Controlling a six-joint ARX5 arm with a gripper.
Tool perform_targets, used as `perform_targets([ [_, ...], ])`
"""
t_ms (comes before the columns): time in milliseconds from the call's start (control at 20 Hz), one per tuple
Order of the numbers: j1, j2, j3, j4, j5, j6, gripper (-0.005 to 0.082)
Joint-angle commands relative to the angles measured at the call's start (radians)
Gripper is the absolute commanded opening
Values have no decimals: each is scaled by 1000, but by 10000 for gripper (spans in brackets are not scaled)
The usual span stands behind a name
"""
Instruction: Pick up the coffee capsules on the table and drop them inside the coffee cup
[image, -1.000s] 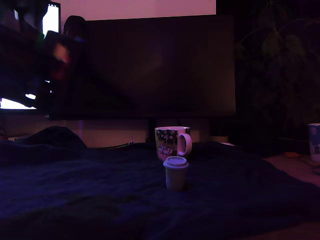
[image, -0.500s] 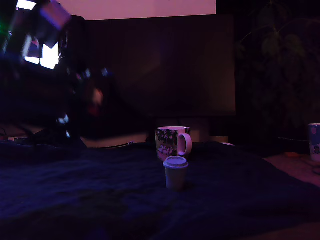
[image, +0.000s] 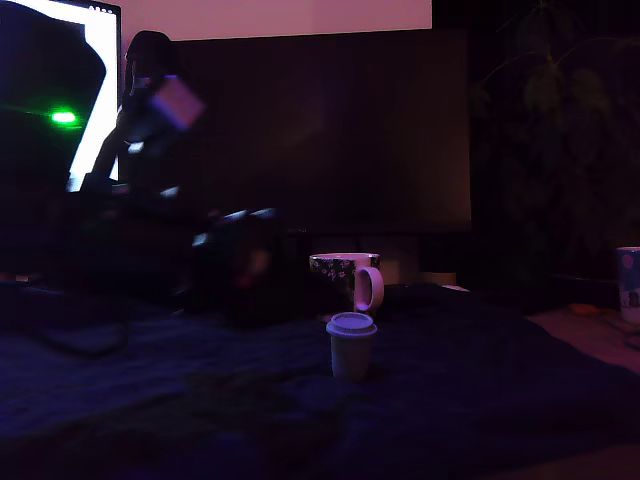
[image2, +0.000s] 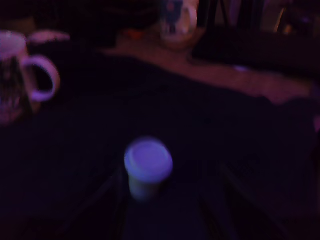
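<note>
Dim table (image: 480, 400): arm has swung nearer coffee cup (image: 345, 280); tool's opening indiscernible.

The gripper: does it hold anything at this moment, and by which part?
Nothing is held. The coffee capsule stands alone on the table, rim up, in front of the coffee cup. The arm is a dark blur at the exterior view's left, apart from it.

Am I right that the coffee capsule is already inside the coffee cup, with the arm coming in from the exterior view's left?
Not quite. The coffee capsule stands on the table, in front of the coffee cup and apart from it, as the exterior view shows. The arm does reach in from the exterior view's left.
</note>
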Motion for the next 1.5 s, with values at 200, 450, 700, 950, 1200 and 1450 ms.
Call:
perform_targets([
  [200,-3,99,78,-38,0,5,569],
  [450,-3,150,144,-90,-5,5,569],
  [700,-3,195,219,-185,-14,10,568],
  [950,-3,206,258,-273,-53,16,555],
  [1200,-3,207,259,-305,-56,24,327],
  [1450,-3,207,260,-291,-56,24,250],
])
